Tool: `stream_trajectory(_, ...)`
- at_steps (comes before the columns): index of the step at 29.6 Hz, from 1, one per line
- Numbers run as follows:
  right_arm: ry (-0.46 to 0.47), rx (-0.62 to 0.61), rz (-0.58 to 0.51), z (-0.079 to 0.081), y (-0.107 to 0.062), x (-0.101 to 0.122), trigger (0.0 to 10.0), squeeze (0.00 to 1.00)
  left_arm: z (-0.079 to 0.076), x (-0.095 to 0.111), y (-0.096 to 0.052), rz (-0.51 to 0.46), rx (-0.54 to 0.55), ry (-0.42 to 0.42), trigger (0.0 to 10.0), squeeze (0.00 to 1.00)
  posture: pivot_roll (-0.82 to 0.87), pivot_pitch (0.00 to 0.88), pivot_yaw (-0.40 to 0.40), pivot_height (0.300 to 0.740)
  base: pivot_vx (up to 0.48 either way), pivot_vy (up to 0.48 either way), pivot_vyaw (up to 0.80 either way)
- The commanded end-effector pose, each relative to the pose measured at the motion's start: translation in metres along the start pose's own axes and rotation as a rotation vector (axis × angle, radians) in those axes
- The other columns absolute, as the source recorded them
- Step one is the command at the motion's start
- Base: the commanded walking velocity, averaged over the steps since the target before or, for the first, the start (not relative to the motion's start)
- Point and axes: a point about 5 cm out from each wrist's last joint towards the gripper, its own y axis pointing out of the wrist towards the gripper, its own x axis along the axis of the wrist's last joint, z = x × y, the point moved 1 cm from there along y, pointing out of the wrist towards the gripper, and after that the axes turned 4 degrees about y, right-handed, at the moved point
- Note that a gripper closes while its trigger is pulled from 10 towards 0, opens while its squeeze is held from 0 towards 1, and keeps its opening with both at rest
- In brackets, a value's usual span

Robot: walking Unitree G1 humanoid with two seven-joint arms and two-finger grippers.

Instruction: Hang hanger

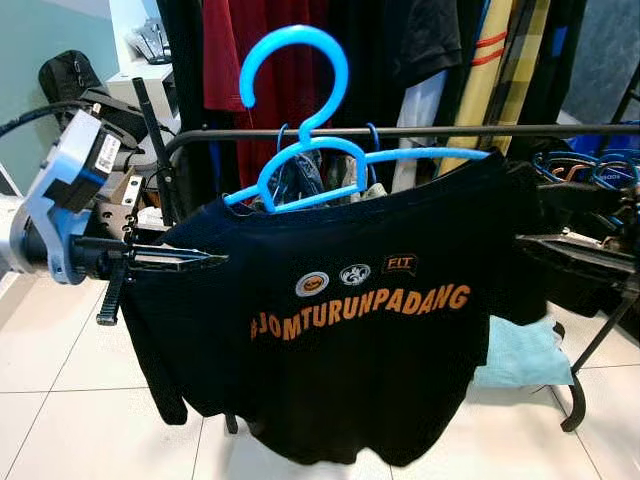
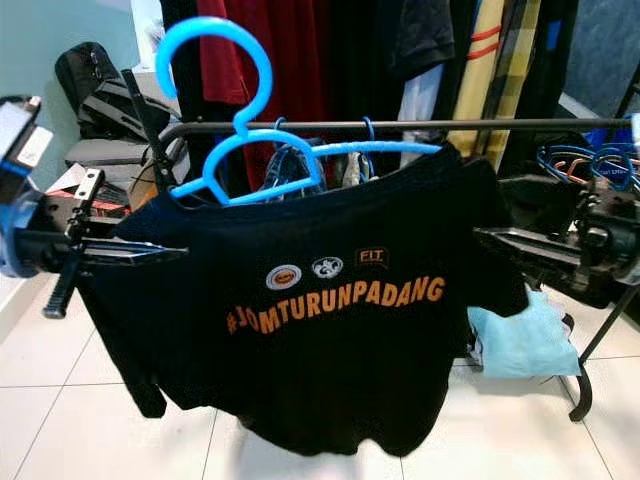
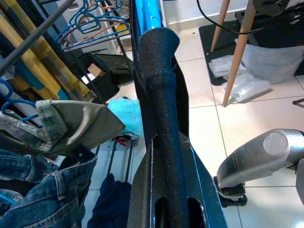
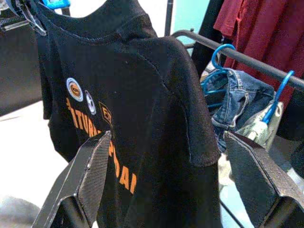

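A black T-shirt [image 1: 340,320] with orange lettering hangs on a blue hanger [image 1: 310,130], held up in front of a dark clothes rail [image 1: 420,131], its hook rising above the rail. The left gripper [image 1: 195,260] pinches the shirt's shoulder, fingers pressed together. The right gripper [image 4: 166,180] sits at the other shoulder, fingers spread around the sleeve. Other clothes [image 1: 440,60] hang behind.

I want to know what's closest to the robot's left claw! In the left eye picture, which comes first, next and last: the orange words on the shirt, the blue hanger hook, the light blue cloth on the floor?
From the left gripper:
1. Orange words, on the black shirt's chest, just to its right.
2. Blue hanger hook, up above the rail.
3. Light blue cloth, low on the far right, behind the shirt.
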Motion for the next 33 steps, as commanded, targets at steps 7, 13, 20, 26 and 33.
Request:
stream_trajectory(7,0.006,0.034,0.044,0.004,-0.004,-0.005,0.0,0.00,0.001,0.011,-0.009,0.027,0.014,0.048,0.0,0.00,-0.10,0.000,0.035,0.740,0.000,0.000,0.00)
stream_trajectory(13,-0.017,0.017,0.023,0.002,-0.007,0.002,0.0,0.00,-0.004,0.004,-0.009,0.065,-0.011,0.036,0.0,0.00,-0.10,0.000,0.036,0.740,0.000,0.000,0.00)
stream_trajectory(20,-0.030,0.011,0.016,0.001,-0.007,0.006,0.0,0.00,-0.010,-0.004,-0.008,0.101,-0.040,0.019,0.0,0.00,-0.10,0.000,0.034,0.740,0.000,0.000,0.00)
stream_trajectory(26,-0.042,0.009,0.014,-0.001,-0.007,0.009,0.0,0.00,-0.013,-0.005,-0.004,0.099,-0.062,0.012,0.0,0.00,-0.10,0.000,0.031,0.740,0.000,0.000,0.00)
stream_trajectory(33,-0.004,0.005,0.060,-0.004,-0.007,0.000,10.0,1.00,-0.013,-0.001,-0.004,0.070,-0.061,0.019,0.0,0.00,-0.10,0.000,0.027,0.740,0.000,0.000,0.00)
